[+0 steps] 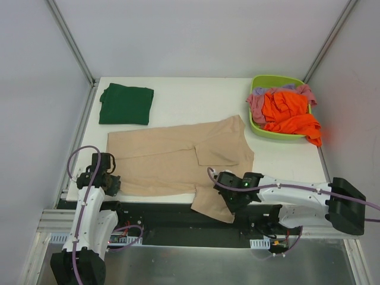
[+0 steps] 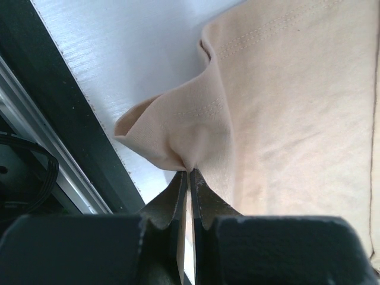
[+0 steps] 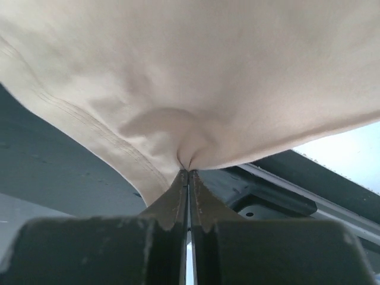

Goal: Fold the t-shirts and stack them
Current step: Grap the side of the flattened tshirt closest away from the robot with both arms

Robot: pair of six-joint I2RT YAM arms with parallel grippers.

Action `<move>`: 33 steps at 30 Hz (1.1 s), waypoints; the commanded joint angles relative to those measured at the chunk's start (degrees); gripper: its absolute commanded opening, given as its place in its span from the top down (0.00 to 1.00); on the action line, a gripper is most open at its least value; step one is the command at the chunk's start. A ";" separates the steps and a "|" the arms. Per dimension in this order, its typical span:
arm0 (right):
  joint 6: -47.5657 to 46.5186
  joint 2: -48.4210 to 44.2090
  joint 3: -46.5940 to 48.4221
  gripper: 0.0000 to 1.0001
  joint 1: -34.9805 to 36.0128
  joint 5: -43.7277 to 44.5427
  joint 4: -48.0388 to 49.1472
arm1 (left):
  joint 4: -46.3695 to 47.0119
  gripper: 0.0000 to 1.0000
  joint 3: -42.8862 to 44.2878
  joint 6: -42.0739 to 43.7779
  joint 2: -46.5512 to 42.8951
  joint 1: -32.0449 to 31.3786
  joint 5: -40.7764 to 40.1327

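across the near half of the white table (image 1: 190,98), a beige shirt (image 1: 172,157) spread mostly flat, with one sleeve folded in over the chest and the near right part hanging over the table's front edge.

at its near left corner, pinched by the left gripper (image 2: 189,173): jaws pressed together on a small peak of cloth raised just off the tabletop, a stitched hem running beside the pinch.

at the overhanging near right part, pinched by the right gripper (image 3: 189,172): jaws likewise shut tight on a pucker of fabric, with the dark frame (image 3: 279,178) under the table behind it.

at the far left corner of the table, a green shirt (image 1: 126,104) folded into a neat square, lying flat, near the beige one's far edge but not touching it.

at the far right corner, a lime basket (image 1: 274,79) holding a loose heap: an orange shirt (image 1: 288,113) on top and spilling over the near right rim, a pink shirt (image 1: 256,107) bunched at the left side, a bit of a lilac shirt (image 1: 268,92) showing at the back. basket just beside the beige shirt's right shoulder, apart from it.
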 commanded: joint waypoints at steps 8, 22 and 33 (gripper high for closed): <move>-8.83 -4.18 11.46 1.00 -15.95 -0.94 1.41 | -0.28 1.00 4.98 1.35 1.29 -0.55 -1.61; -13.49 4.60 25.43 1.00 -32.40 -0.41 8.44 | 3.66 0.98 9.12 4.69 8.32 -0.55 -1.97; -20.34 12.52 37.74 1.00 -38.11 3.11 9.05 | 6.92 0.98 11.75 6.89 15.88 -0.55 -2.66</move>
